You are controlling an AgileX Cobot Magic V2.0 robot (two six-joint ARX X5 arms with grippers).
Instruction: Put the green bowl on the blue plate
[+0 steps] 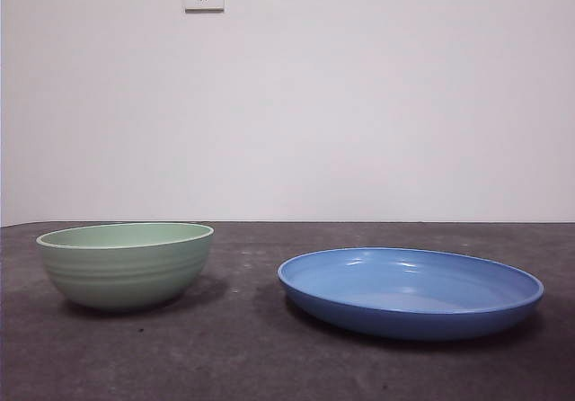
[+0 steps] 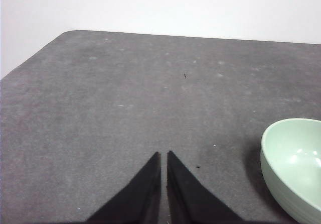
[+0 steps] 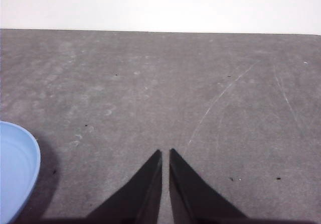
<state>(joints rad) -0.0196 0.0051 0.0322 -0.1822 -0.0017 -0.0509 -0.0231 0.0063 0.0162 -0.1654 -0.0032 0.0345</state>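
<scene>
1. While the green bowl (image 1: 126, 264) sits on the left of the dark desk (image 1: 243, 347) and the blue plate (image 1: 411, 291) lies to its right, apart from it with bare desk between, neither arm appears in the front view.
2. Seen in the left wrist view, the left pincer (image 2: 163, 156) has its two black jaws pressed together, gripping nothing, over bare desk with the bowl near at one side.
3. Likewise the right pincer (image 3: 165, 153) is pressed together and empty, with only an edge of the plate showing at the border of its own view.
4. Judged from this layout, the task has not begun; the bowl must still be gripped, lifted and carried right.
5. Risk: the bowl's wall is curved and looks smooth, so a grip on the rim alone could slip or tip it.
6. Risk: a pincer coming down unopened would strike the rim and push the bowl across the desk.
7. Risk: a low carry could knock the plate's upturned rim and shove the plate aside.
8. Materials: the bowl is deep, round, pale mint, with faint ridges around its outside and a lighter rim.
9. By contrast, the plate is wide, shallow and glossy, catching highlights; the desk surface is matte, grey, scuffed and speckled.
</scene>
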